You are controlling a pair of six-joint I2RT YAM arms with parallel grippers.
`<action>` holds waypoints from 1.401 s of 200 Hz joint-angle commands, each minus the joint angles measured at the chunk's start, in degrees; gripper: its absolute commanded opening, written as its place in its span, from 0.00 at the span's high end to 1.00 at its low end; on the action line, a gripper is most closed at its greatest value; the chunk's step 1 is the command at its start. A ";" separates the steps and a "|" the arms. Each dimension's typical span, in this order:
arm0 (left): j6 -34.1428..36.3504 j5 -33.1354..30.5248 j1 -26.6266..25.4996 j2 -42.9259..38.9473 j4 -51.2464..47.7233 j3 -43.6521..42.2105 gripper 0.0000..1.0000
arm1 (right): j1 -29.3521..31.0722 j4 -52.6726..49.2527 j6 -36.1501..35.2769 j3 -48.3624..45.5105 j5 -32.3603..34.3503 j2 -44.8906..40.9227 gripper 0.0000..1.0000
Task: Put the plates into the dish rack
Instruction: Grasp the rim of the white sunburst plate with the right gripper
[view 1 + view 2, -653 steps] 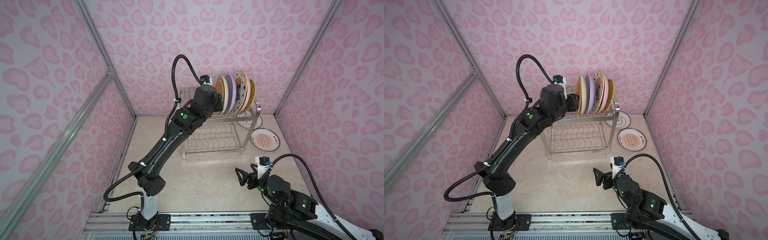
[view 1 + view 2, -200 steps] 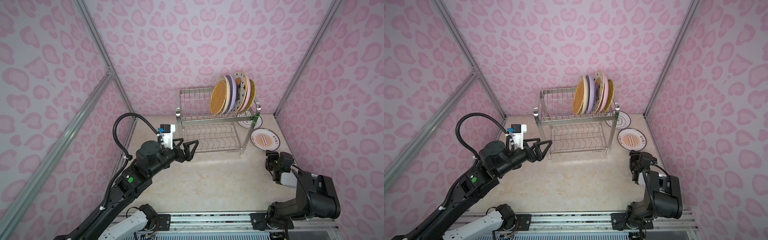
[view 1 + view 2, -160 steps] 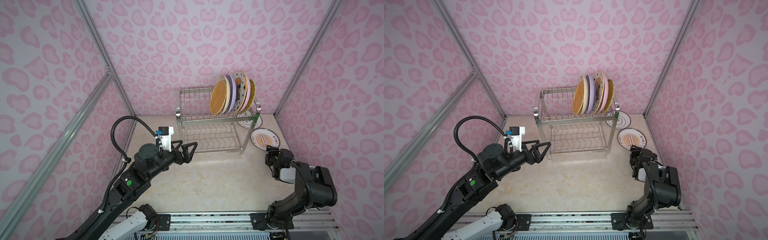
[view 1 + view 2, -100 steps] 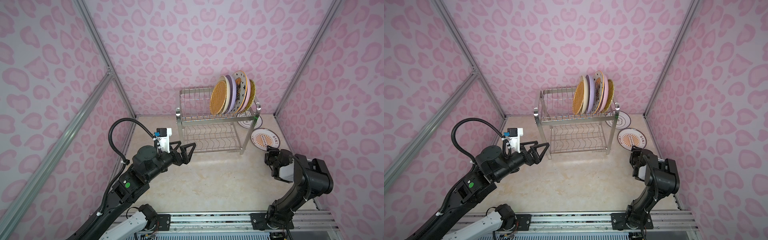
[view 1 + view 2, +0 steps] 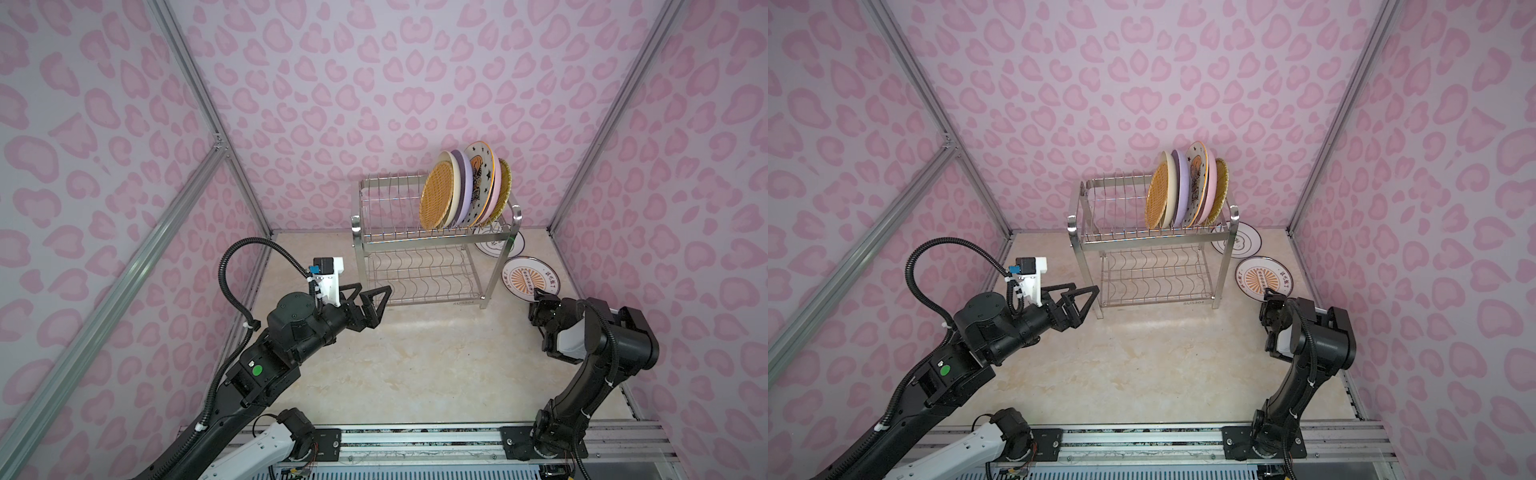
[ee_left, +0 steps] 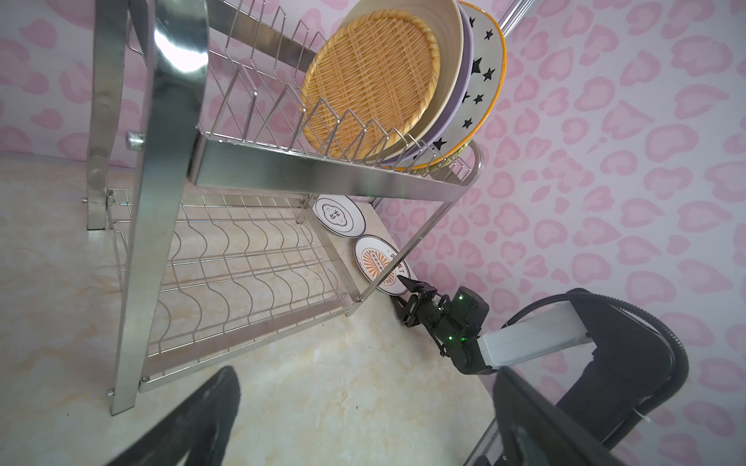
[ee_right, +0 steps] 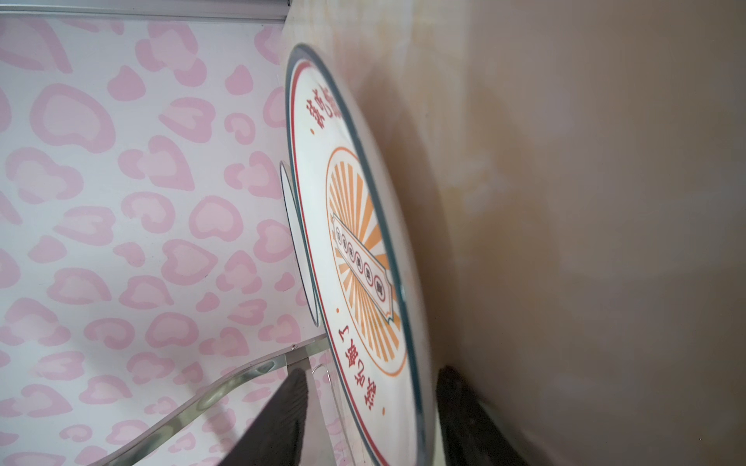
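Pink-walled booth (image 5: 374,83), marble top (image 5: 415,365): six plates (image 5: 440,195) upright in rack (image 5: 432,243), two more plates (image 5: 1246,241) flat beside it; right claw (image 5: 539,296) part-open astride sunburst plate (image 5: 530,279) rim, not yet pinching; left claw (image 5: 372,293) wide, empty.

Desk (image 5: 415,365): beige, marbled, glossy, with faint glare near the middle. Walls (image 5: 374,83) closed in three sides, pale lilac with pink heart-like blotches. Silver metal posts (image 5: 200,104) stood in both back corners. Another bar (image 5: 135,266) ran slantwise across the left-hand wall. A silver rail (image 5: 415,436) lay along the desk's near edge, with a ribbed strip (image 5: 415,473) just below it.
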 commanded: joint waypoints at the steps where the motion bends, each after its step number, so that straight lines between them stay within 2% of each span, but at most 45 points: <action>1: -0.23 -0.91 0.02 -0.48 1.77 -0.31 0.01 | -0.21 -4.88 0.19 0.30 0.40 0.35 0.49; 27: -0.58 -1.10 0.02 -0.50 2.12 -0.65 0.01 | -0.38 -8.76 -0.43 1.06 0.56 -0.43 0.51; 54: -0.76 -0.97 0.02 -0.42 2.11 -0.75 0.01 | -0.56 -8.84 0.13 2.60 -0.33 1.34 0.58; 94: -0.89 -1.23 0.02 -0.49 2.19 -0.92 0.01 | -0.56 -10.42 -0.25 4.38 -0.90 2.67 0.60; 131: -1.09 -1.35 0.06 -0.39 2.28 -1.01 0.00 | -0.66 -9.49 0.10 5.27 -1.79 5.16 0.66; 221: -1.33 -2.18 0.11 -1.08 2.12 -1.27 0.00 | -2.02 -5.09 0.98 4.75 -3.93 8.41 0.87; 250: -1.38 -2.48 0.11 -1.01 2.13 -1.54 0.00 | -2.23 -4.10 0.51 3.78 -4.41 6.85 0.94; 280: -1.38 -2.33 0.11 -0.58 1.78 -1.28 0.00 | -2.64 -6.75 -2.44 1.84 -3.85 1.01 1.00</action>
